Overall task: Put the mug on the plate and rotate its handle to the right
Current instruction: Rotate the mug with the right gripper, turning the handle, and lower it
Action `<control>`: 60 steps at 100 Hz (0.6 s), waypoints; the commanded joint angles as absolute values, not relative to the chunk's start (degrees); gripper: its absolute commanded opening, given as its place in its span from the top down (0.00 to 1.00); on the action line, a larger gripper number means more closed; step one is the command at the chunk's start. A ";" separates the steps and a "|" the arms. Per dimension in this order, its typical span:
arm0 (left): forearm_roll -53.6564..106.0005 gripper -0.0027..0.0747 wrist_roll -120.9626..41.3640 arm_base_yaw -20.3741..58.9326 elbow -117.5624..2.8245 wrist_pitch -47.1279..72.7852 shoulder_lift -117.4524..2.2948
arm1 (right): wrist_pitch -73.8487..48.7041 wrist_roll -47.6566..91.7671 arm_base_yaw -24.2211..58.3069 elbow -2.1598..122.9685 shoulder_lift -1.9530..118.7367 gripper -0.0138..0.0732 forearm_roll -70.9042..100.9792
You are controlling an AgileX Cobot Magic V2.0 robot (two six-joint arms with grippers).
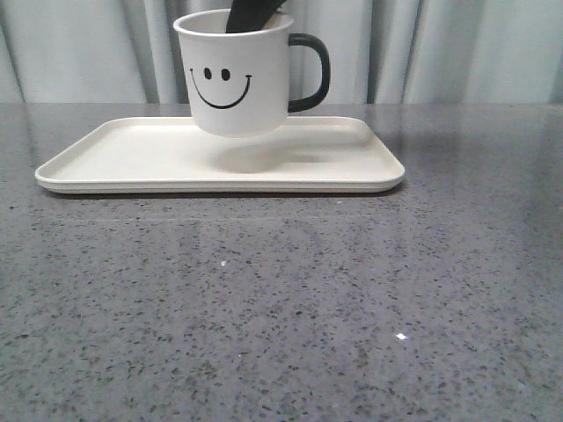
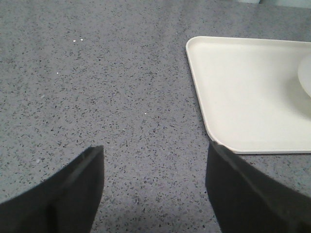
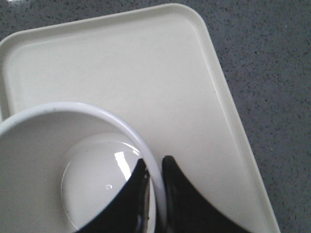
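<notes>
The white mug (image 1: pixel 236 75) with a black smiley face hangs a little above the cream plate (image 1: pixel 123 163), its shadow below it. Its black handle (image 1: pixel 310 72) points to the right in the front view. My right gripper (image 3: pixel 155 167) is shut on the mug's rim (image 3: pixel 121 121), one finger inside the mug and one outside; a dark finger (image 1: pixel 251 13) shows in the mug's mouth. My left gripper (image 2: pixel 155 155) is open and empty over the grey table, beside the plate's near corner (image 2: pixel 214 131). The mug's edge (image 2: pixel 305 73) shows at that view's side.
The grey speckled tabletop (image 1: pixel 290 308) stretches from the plate to the front edge. Pale curtains (image 1: pixel 457 48) hang behind the table. The plate (image 3: pixel 160 73) lies under the mug in the right wrist view.
</notes>
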State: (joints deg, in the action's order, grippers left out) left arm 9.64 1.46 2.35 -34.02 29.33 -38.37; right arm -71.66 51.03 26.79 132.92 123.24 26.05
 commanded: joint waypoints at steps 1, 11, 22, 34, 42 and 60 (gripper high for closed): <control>10.10 0.40 1.56 2.25 -35.58 25.32 -38.25 | -76.53 56.24 25.30 135.01 119.73 0.91 33.60; 10.10 0.40 1.56 2.25 -35.58 25.32 -38.25 | -76.53 56.68 24.94 135.01 119.73 0.91 35.10; 10.10 0.40 1.56 2.25 -35.58 25.32 -38.25 | -76.53 56.68 25.02 135.01 119.83 0.91 35.10; 10.10 0.40 1.56 2.25 -35.58 25.32 -38.25 | -76.53 56.74 25.34 135.01 120.04 0.91 35.11; 10.10 0.40 1.56 2.25 -35.58 25.32 -38.25 | -76.53 56.74 25.52 135.01 120.54 0.91 35.11; 10.10 0.40 1.56 2.25 -35.58 25.32 -38.25 | -76.53 56.74 25.79 134.85 122.16 0.91 35.11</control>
State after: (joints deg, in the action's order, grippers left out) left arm 9.64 1.46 2.35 -34.02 29.33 -38.37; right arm -71.69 56.30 25.71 133.19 124.93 32.13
